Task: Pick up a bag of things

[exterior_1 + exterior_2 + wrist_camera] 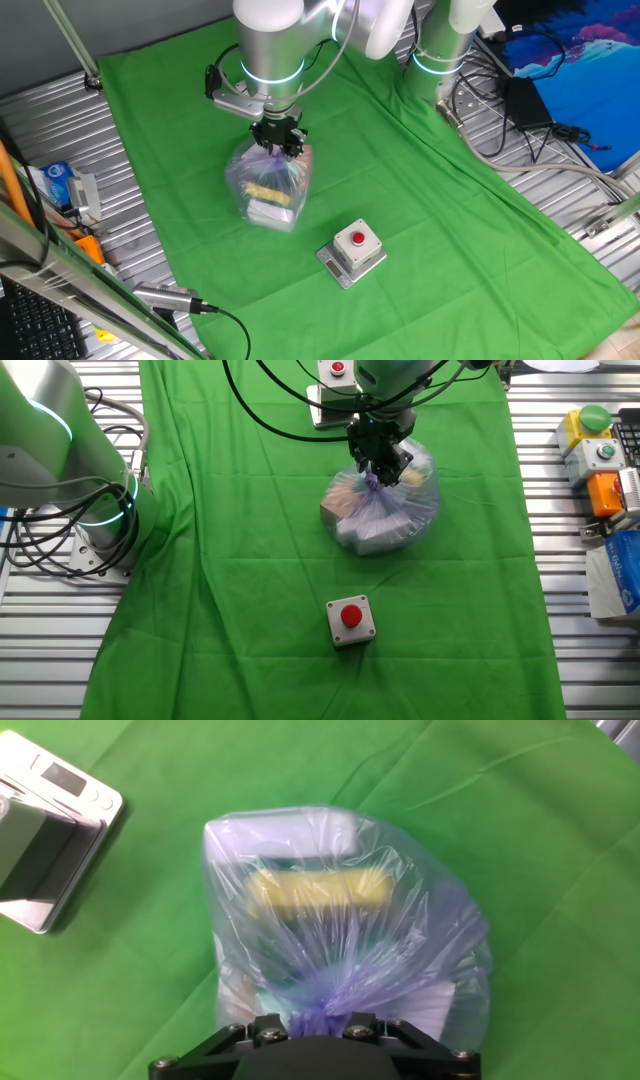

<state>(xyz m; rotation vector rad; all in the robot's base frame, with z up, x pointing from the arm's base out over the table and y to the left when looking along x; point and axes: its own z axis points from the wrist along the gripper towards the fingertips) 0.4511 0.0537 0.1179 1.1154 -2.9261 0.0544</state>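
Standing near the bag point(267, 188) on the green cloth point(440, 210), one grey button box point(352, 251) with a red button is seen in one fixed view, apart from the bag; a second box point(333, 388) is partly cut off behind the arm in the other fixed view, where more button boxes point(598, 448) are seen at the right edge. The bag's gathered purple neck is clamped between the fingers of the gripper point(379, 458). One yellow item point(318, 890) and white items are made out inside; other contents are blurred by plastic. The fingertips show in front of the folds.
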